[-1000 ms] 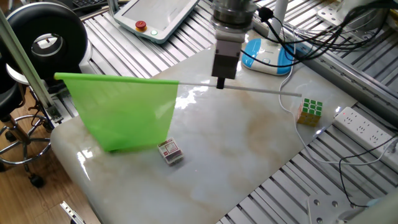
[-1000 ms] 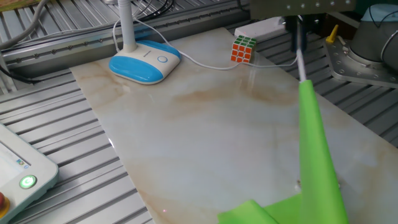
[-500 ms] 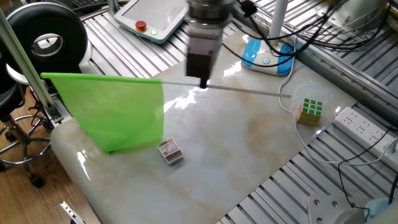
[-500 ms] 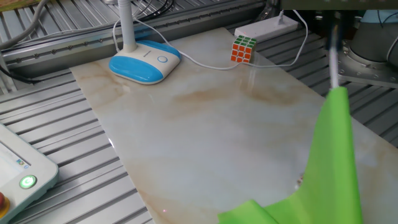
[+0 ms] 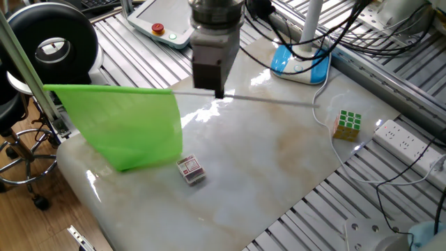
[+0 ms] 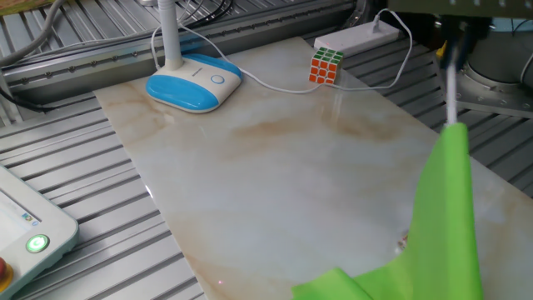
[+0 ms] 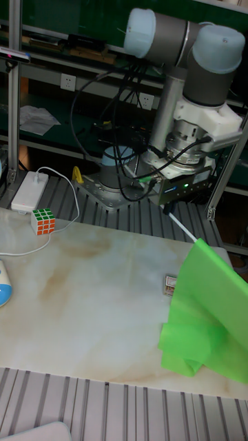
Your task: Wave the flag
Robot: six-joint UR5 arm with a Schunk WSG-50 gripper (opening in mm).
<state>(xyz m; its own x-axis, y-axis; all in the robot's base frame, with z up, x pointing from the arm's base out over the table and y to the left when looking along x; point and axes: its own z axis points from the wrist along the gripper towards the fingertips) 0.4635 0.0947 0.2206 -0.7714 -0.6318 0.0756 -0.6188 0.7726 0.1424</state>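
The flag's lime-green cloth hangs over the table's left end from a slim white pole held roughly level above the marble table. My gripper points down and is shut on the pole just right of the cloth. In the other fixed view the cloth fills the lower right, with the pole rising to the gripper at the top edge. The tall fixed view shows the cloth drooping below the pole. The pole's tip is visible in one fixed view.
A small patterned box lies on the table under the cloth's right corner. A Rubik's cube sits at the right edge, a blue-white lamp base at the back, a power strip beyond, and a teach pendant behind.
My gripper has carried the flag leftwards across the table in one fixed view, most of it in the first half second. The cloth swung along with it.
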